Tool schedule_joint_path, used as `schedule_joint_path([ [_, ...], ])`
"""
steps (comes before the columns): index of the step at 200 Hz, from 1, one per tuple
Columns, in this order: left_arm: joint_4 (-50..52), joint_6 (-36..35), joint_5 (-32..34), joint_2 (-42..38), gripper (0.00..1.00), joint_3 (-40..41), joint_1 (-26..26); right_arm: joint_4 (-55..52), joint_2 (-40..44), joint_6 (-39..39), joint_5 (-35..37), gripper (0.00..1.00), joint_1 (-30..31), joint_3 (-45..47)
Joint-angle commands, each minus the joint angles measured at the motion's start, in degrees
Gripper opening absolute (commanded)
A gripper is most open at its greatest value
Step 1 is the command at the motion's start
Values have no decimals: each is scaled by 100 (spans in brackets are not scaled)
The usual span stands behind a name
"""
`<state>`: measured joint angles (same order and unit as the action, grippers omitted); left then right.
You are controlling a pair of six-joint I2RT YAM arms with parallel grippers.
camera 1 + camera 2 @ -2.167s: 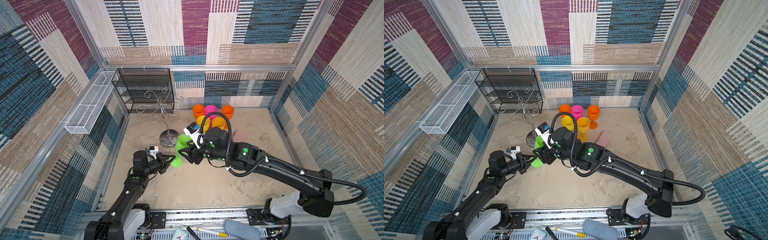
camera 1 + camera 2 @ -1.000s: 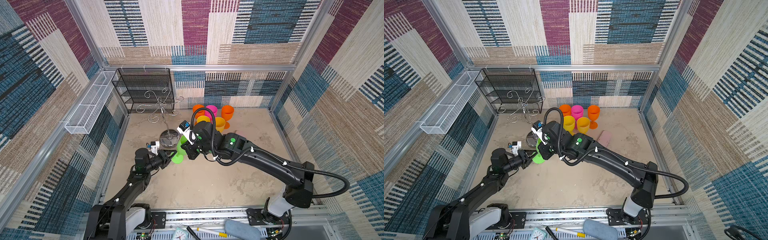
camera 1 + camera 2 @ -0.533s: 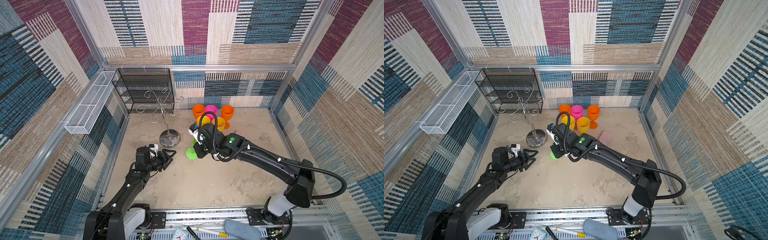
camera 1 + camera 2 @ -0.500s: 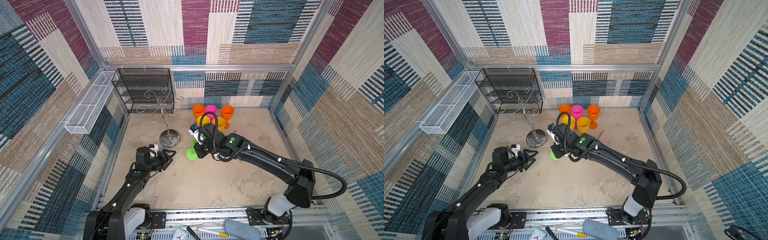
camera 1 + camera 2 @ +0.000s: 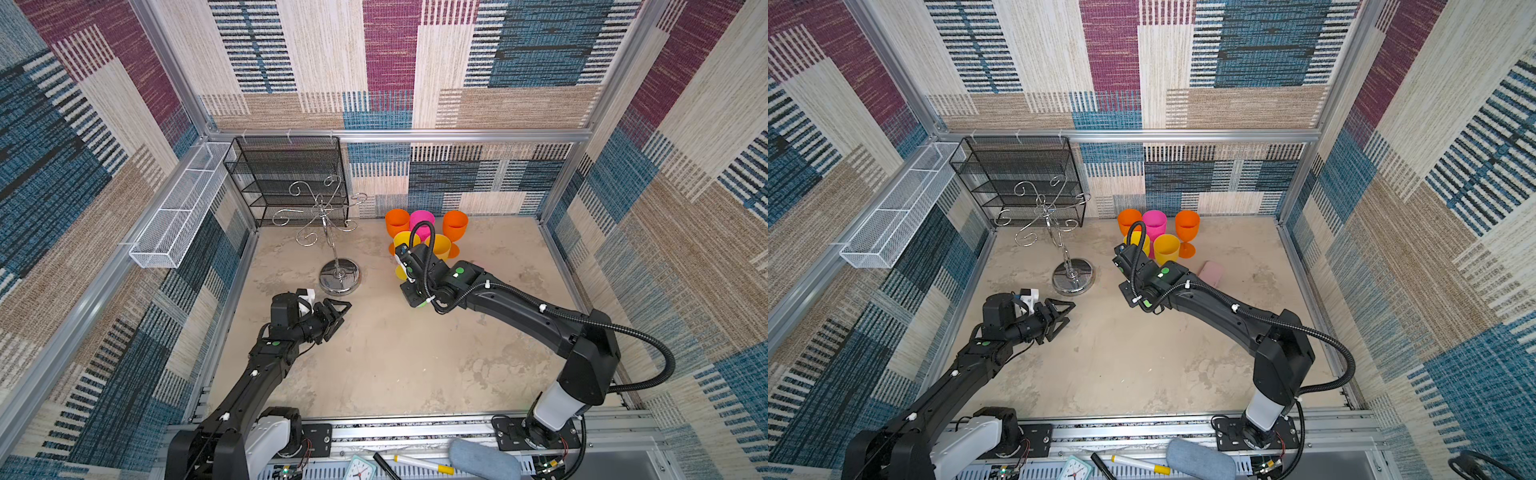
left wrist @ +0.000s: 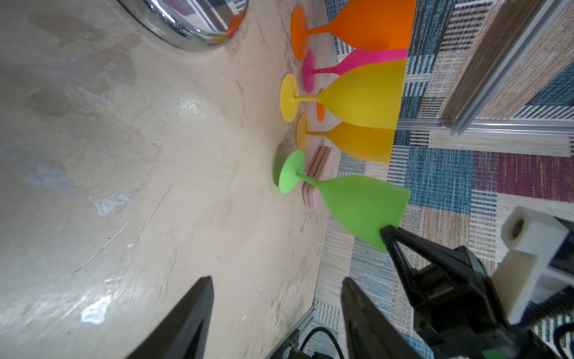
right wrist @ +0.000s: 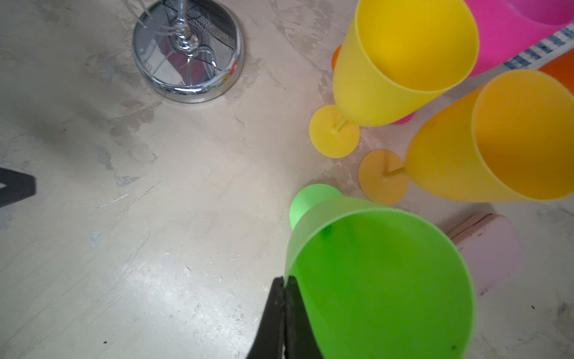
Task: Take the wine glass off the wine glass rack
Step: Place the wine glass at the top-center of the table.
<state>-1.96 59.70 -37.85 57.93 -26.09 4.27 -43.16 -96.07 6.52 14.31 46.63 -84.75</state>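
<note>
> **glassfan22:** anyone spot readable text, logos or numbers anywhere in here?
>
> **rigwatcher:** nope, nothing legible. The little clock (image 5: 360,469) at the front edge has a dial, but its markings are too tiny to read.

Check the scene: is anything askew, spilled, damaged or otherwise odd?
The green glass leans, pinched at its rim by the right fingers, while the other five glasses stand upright. Nothing looks spilled or broken.
</note>
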Motion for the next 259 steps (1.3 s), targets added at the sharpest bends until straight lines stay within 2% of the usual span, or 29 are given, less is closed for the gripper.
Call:
schedule_joint_path([
  [1,166,-268,43,-91,69,-81,2,206,-64,-148,101,0,-140,-32],
  [64,360,-367,69,-252,69,-133,1,359,-297,-419,-232,0,-466,-151],
  [92,554,-526,170,-352,70,-235,-4,402,-323,-477,-348,26,-498,-236],
  [131,1213,-1081,418,-442,72,-763,-14,539,-126,-565,-446,49,-524,-330],
  [140,1472,-1263,750,-482,73,-962,-11,602,-14,-584,-484,57,-523,-334],
  [171,2181,-1849,1419,-581,77,-1553,-23,1060,659,-646,-525,84,-567,-108],
  [200,2585,-2170,2024,-525,80,-1964,-66,1705,1587,-625,-521,100,-708,387],
  [224,2701,-2261,2572,-511,81,-2152,-128,2441,2457,-474,-71,100,-1041,1129],
  [259,2704,-2356,3721,-424,82,-2229,-215,3890,3876,-109,935,100,-2262,2904],
])
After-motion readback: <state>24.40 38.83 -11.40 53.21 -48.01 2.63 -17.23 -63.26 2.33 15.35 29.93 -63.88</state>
